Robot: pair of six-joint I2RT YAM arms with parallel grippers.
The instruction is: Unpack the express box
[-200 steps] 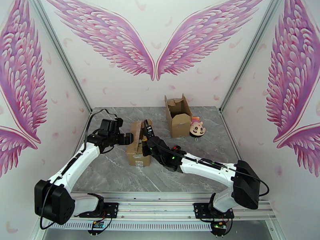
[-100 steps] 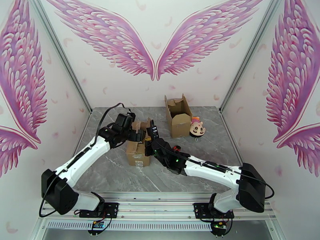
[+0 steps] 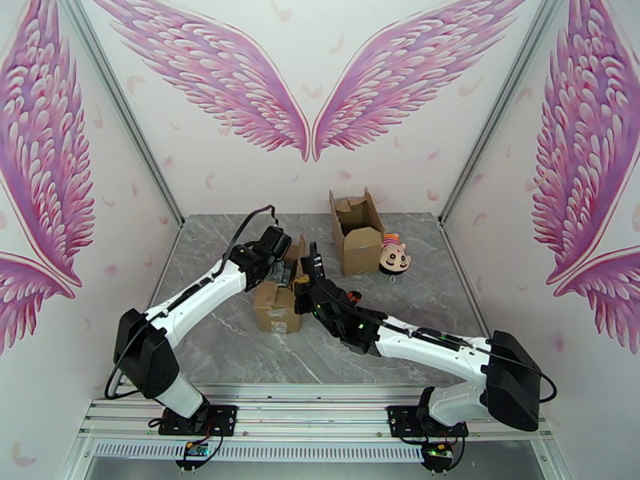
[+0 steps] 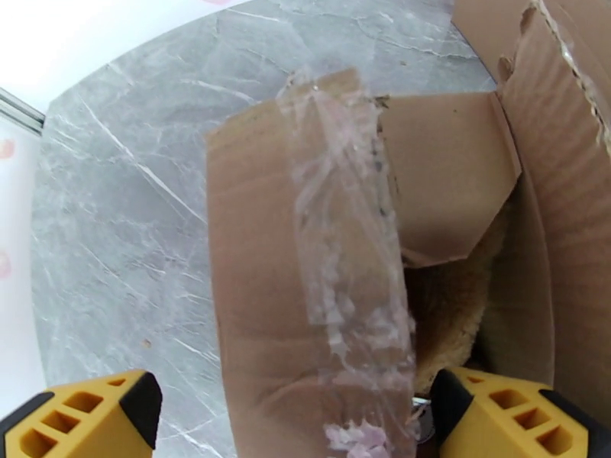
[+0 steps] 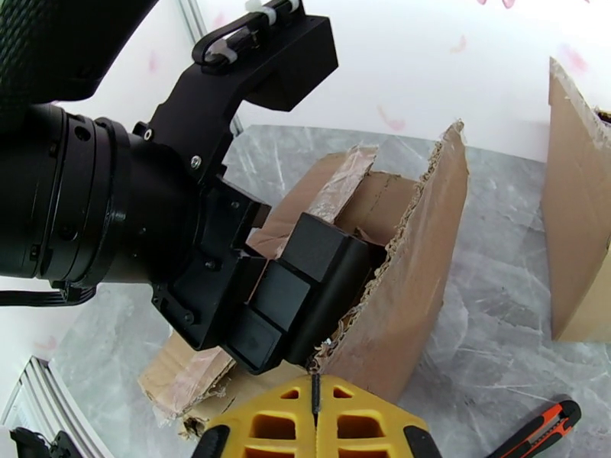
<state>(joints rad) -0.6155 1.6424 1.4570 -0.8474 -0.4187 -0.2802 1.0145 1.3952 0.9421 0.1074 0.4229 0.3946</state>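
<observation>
The express box (image 3: 276, 302) is a brown carton left of the table's centre, its top torn open. In the left wrist view its taped flap (image 4: 321, 246) lies between the fingers of my open left gripper (image 4: 298, 421). One yellow finger (image 4: 84, 417) is outside the carton and the other (image 4: 512, 414) is in the opening, where something tan and fuzzy (image 4: 458, 307) shows. My left gripper (image 3: 284, 274) sits on the carton's top. My right gripper (image 5: 313, 417) is shut on the lower edge of the upright torn flap (image 5: 412, 261), at the carton's right side (image 3: 308, 274).
A second opened carton (image 3: 358, 230) stands at the back, with a pink plush toy (image 3: 394, 254) to its right. An orange and black utility knife (image 5: 542, 433) lies on the marble beside my right arm. The left arm's black wrist housing (image 5: 229, 246) crowds the carton's left.
My left arm has swung right from beside the carton to over its top, and its open gripper now straddles the taped flap. The right gripper stays shut on the flap, shifted slightly right.
</observation>
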